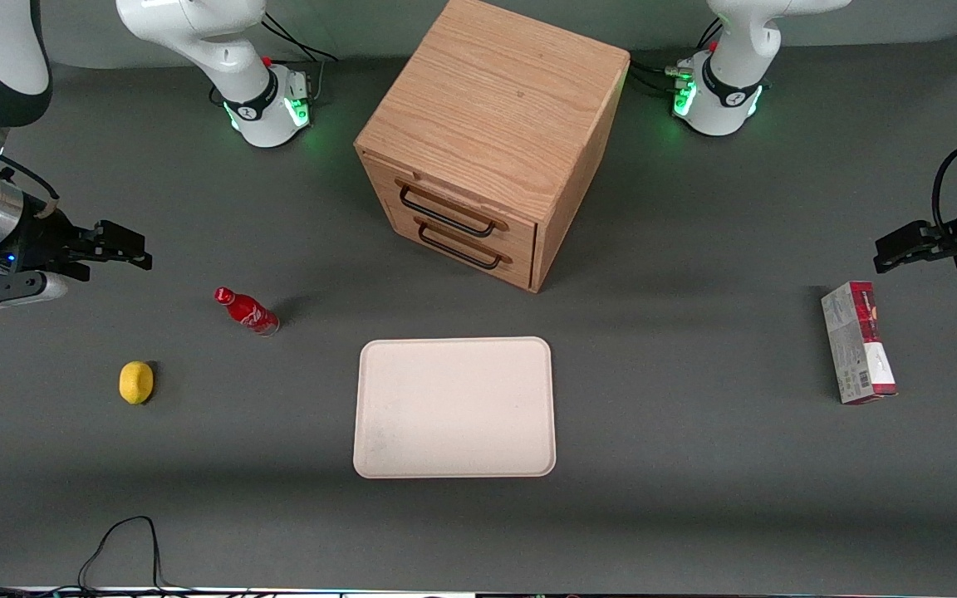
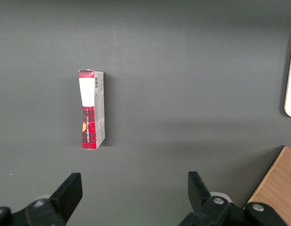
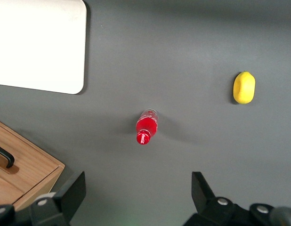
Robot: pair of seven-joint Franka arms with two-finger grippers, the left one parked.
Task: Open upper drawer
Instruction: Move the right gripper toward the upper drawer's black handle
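Observation:
The upper drawer [image 1: 468, 218] is the topmost of two light oak drawers in the wooden cabinet [image 1: 495, 108]. It sits flush in the cabinet, and its long black wire handle [image 1: 444, 213] has nothing touching it. The twin lower drawer [image 1: 478, 256] is shut as well. My gripper [image 1: 139, 249] hangs above the table toward the working arm's end, well away from the cabinet. It is open with nothing between its fingers [image 3: 137, 183]. A corner of the cabinet [image 3: 28, 172] shows in the right wrist view.
A red bottle [image 1: 247, 311] lies between my gripper and the cabinet, nearer the front camera. A yellow lemon [image 1: 136, 382] lies nearer still. A white tray [image 1: 454, 407] lies in front of the cabinet. A red and white box [image 1: 858, 342] lies toward the parked arm's end.

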